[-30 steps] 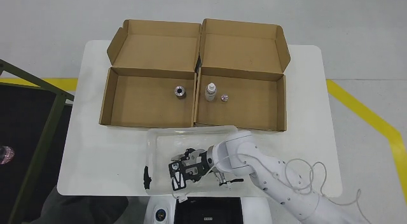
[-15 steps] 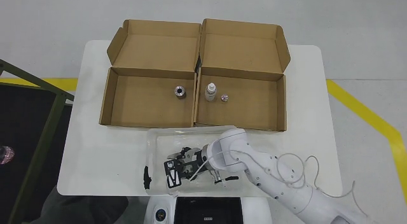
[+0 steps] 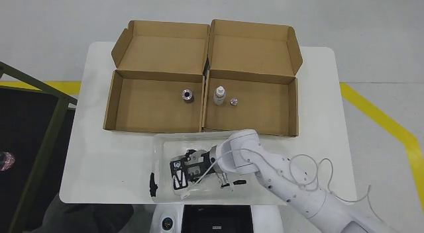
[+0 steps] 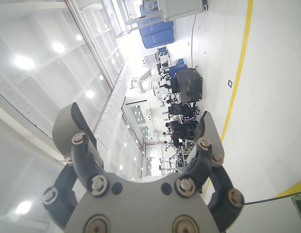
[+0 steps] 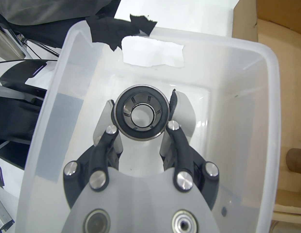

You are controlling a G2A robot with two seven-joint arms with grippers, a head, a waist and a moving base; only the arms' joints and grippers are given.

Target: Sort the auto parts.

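While the right gripper (image 5: 142, 101) sits low in the bin (image 5: 269, 78) with its fingers closed on the bearing (image 5: 141, 116), we judge the grip made and the lift next. We would raise it straight and slow, since the round rim could roll between the pads, clear the bin wall, then carry it to the left box (image 3: 149, 104), where a like part (image 3: 187, 94) lies. Left gripper (image 4: 140, 118) spread wide, empty.

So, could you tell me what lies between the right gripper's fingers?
A metal ring sits between the right gripper's fingers, in the clear tub; the right wrist view shows it.
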